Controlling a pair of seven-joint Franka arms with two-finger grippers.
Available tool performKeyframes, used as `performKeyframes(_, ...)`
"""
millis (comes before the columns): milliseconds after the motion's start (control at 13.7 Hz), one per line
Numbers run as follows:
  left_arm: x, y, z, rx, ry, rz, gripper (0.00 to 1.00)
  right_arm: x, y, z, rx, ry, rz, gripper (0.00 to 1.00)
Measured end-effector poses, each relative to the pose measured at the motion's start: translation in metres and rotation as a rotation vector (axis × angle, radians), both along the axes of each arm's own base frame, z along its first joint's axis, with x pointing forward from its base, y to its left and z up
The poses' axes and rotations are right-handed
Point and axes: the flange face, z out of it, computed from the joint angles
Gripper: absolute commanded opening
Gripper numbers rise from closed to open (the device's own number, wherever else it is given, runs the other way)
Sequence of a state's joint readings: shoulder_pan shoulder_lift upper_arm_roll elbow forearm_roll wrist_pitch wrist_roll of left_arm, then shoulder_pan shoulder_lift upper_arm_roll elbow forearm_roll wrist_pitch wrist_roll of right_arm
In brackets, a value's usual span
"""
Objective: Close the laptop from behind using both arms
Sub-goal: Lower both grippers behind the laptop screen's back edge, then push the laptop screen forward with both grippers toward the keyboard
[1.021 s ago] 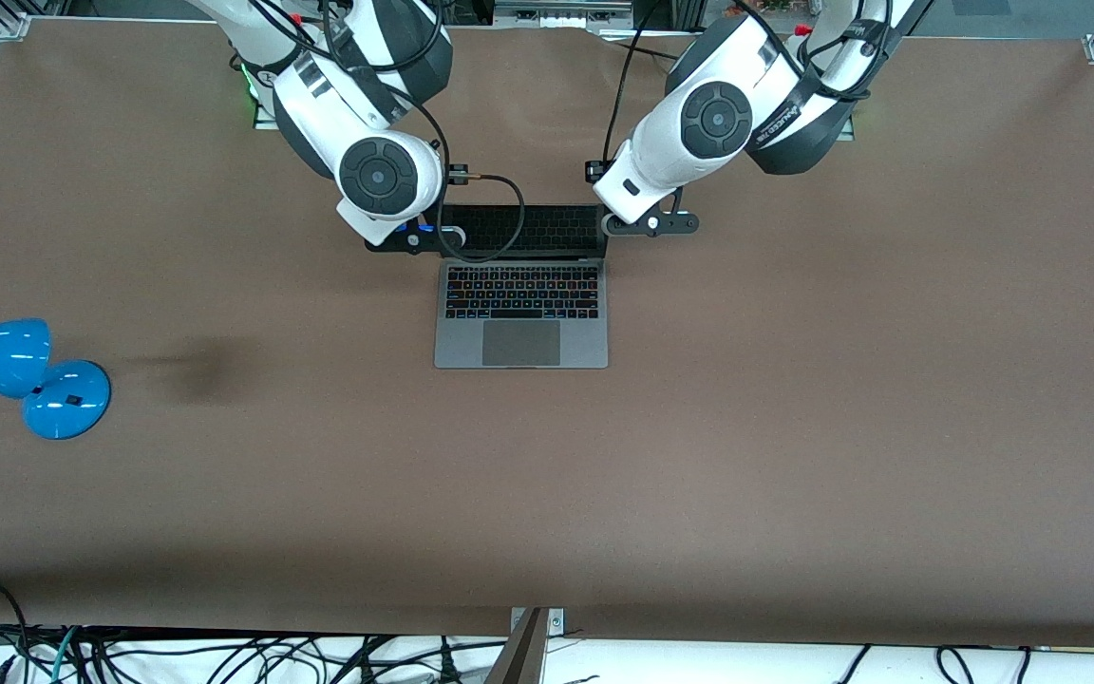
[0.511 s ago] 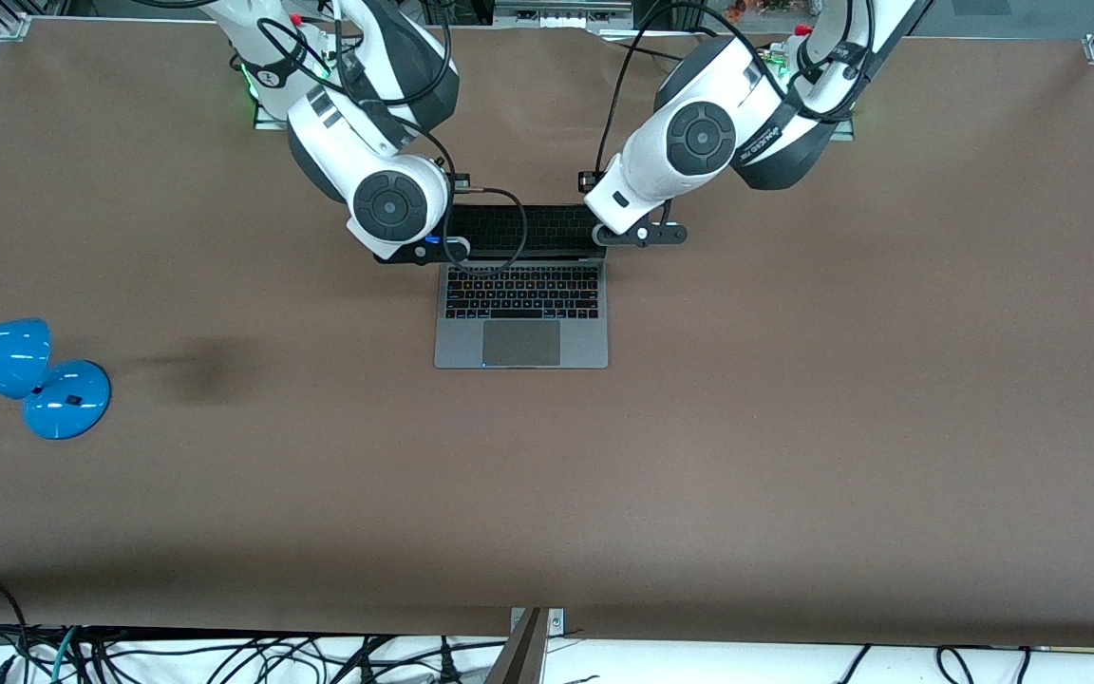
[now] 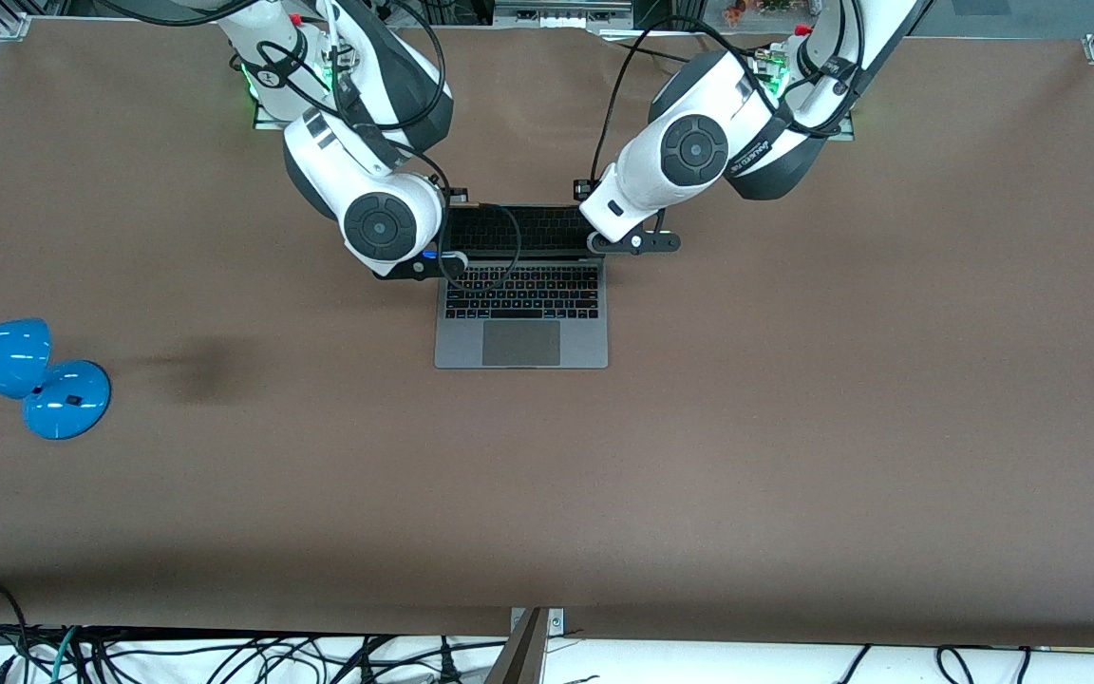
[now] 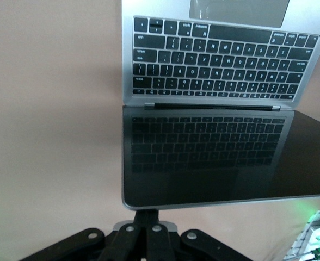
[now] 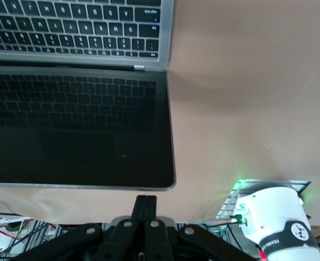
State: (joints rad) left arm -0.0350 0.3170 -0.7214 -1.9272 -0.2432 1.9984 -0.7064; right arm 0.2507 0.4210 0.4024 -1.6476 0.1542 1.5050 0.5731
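My left end effector (image 4: 146, 231), fingers pressed together with nothing between them, sits at the top edge of the laptop (image 3: 520, 302) lid near one corner. My right end effector (image 5: 145, 215), likewise clenched and empty, sits at the same edge near the other corner.

Laptop mid-table (image 3: 794, 427), lid open and leaning toward the bases. Hinge line (long axis) runs from one arm's end of the table to the other; trackpad edge faces the front camera.

Risk, as I judge it: uneven pushing could twist the lid or skid the base; a fingertip could slip over the edge.
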Motion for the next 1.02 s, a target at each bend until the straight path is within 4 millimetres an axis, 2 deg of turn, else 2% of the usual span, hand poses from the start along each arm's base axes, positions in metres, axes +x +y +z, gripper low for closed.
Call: performKeyframes(1021, 0.015, -0.001, -0.011, -0.001, -0.011, -0.009, 0.0, 0.023, -0.009, 0.002, 0.06, -0.078, -0.014, 0.01)
